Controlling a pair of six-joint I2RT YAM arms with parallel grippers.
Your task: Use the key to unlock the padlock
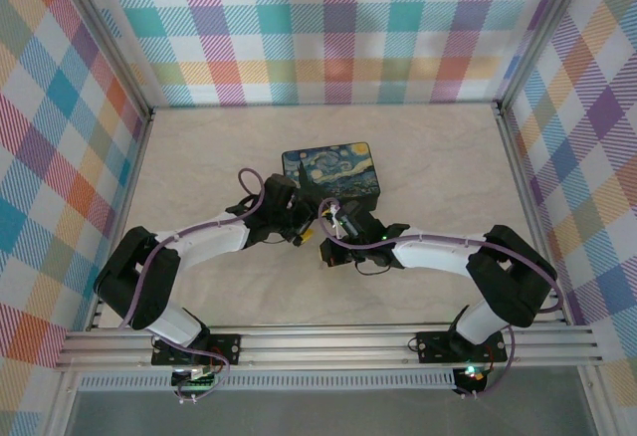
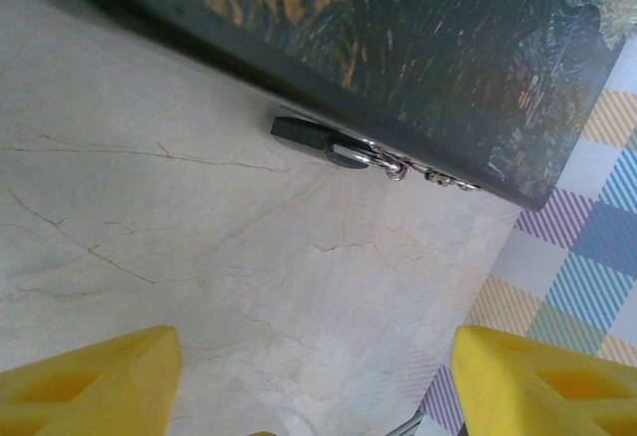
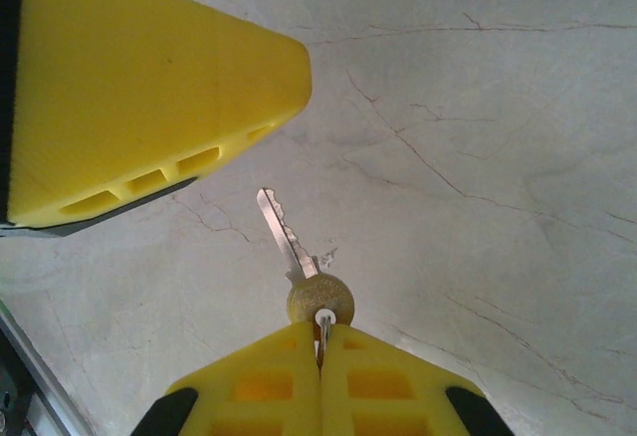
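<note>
The small dark padlock (image 2: 303,134) hangs by its silvery shackle (image 2: 350,153) from the front of the black box with the starry-night lid (image 1: 331,173). My left gripper (image 2: 318,396) points at it from a short way off, open, with bare table between its yellow fingers (image 2: 100,381). My right gripper (image 3: 319,348) is shut on the key (image 3: 295,249) at its brass head and ring. The silvery blade sticks out ahead over the table. From above, the left gripper (image 1: 302,238) and the right gripper (image 1: 325,252) meet just in front of the box.
One yellow finger of the left gripper (image 3: 149,88) looms close at the upper left of the right wrist view. A pale marble tabletop (image 1: 199,157) lies inside checkered walls (image 1: 328,28). An aluminium rail (image 1: 328,346) runs along the near edge.
</note>
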